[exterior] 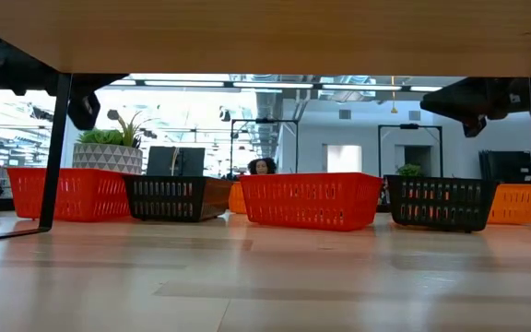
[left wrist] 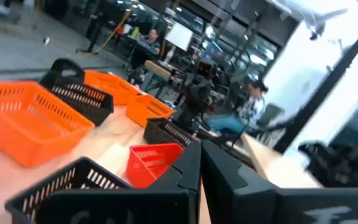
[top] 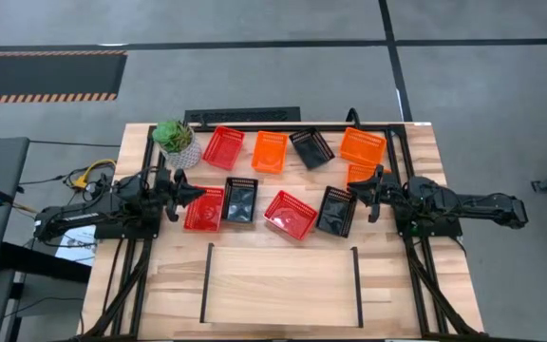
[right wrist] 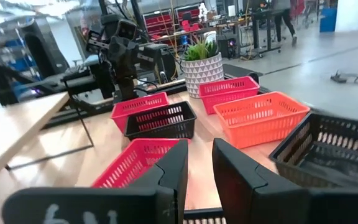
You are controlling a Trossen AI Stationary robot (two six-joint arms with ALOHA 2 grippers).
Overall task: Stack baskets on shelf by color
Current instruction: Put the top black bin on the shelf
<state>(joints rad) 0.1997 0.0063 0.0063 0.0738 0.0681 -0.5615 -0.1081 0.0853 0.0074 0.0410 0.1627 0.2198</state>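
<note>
Several mesh baskets lie on the table in two loose rows. The far row has a red basket [top: 223, 147], an orange basket [top: 270, 152], a black basket [top: 311, 148] and two orange baskets [top: 362, 145]. The near row has a red basket [top: 204, 209], a black basket [top: 239, 200], a second red basket [top: 291, 214] and a black basket [top: 336, 211]. The shelf [top: 281, 283], a light board between two black rails, sits nearer still. My left gripper [top: 196, 193] [left wrist: 199, 152] hovers over the near red basket with its fingers almost together. My right gripper [top: 354, 197] [right wrist: 199, 152] hovers by the near black basket with its fingers likewise.
A potted green plant [top: 176, 141] stands at the far left of the table beside the far red basket. The black tube frame [top: 402, 171] runs along the table's sides and far edge. In the low view the shelf board [exterior: 265, 32] spans overhead on its thin rails. People sit in the room behind.
</note>
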